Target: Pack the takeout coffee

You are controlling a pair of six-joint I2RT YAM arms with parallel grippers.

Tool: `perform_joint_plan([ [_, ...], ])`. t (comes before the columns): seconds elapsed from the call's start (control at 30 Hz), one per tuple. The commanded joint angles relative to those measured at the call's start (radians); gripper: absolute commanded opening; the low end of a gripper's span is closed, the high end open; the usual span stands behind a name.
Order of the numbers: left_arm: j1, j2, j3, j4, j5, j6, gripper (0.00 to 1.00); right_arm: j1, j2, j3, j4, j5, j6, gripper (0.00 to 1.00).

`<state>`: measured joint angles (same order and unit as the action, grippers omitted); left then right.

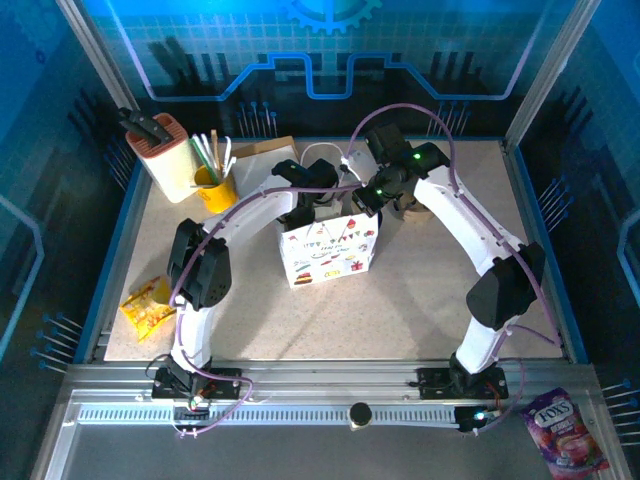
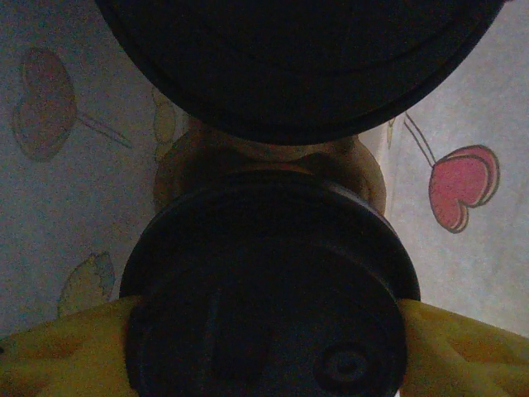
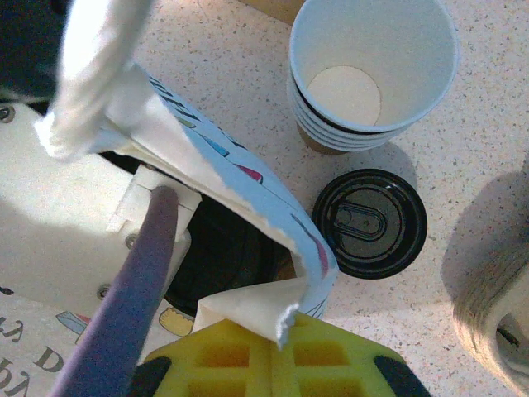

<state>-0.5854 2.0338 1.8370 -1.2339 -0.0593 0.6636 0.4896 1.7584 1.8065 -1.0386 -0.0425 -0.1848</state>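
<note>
Looking down on a speckled beige counter [image 1: 420, 300] inside a blue-lit enclosure [image 1: 330, 60], white printed paper bag [image 1: 330, 255] at centre. Left tool [image 2: 269, 351] is sunk in the bag, yellow pads [image 2: 58, 351] cut off by the frame, clamped at nine and three on a tan paper cup with round black lid [image 2: 273, 281]. At twelve, a dark round disc [image 2: 297, 58], too dim to identify. Right tool [image 3: 269, 360] pinches the bag's rim, shut.
</note>
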Motion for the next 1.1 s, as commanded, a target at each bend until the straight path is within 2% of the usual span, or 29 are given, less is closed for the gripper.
perform_joint_plan([
  [0.0, -0.005, 0.075, -0.051, 0.002, -0.007, -0.016, 0.46, -0.002, 0.026, -0.012, -0.034, -0.001, -0.013, 0.07],
  [1.07, -0.008, 0.096, -0.038, 0.004, -0.013, -0.023, 0.46, -0.002, 0.029, -0.013, -0.035, 0.0, -0.013, 0.07],
])
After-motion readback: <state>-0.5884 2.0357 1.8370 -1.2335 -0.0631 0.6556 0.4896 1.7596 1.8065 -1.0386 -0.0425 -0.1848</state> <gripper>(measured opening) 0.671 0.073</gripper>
